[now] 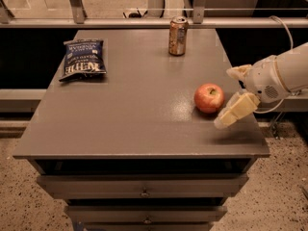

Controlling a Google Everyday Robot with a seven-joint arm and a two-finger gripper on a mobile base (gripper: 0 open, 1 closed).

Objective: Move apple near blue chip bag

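A round red apple [209,97] sits on the grey table [139,109], right of the middle. The blue chip bag [83,59] lies flat at the far left of the table, well apart from the apple. My gripper [227,99] reaches in from the right on a white arm and sits just to the right of the apple, low over the table. Its jaws are open, one pale finger [237,72] behind the apple's right side and the other finger [235,111] in front of it. It holds nothing.
A brownish-orange drink can [177,35] stands upright at the back of the table, right of centre. A metal rail [144,22] runs behind the table. Drawers [144,192] sit under the tabletop. A cable loops behind the arm at the right.
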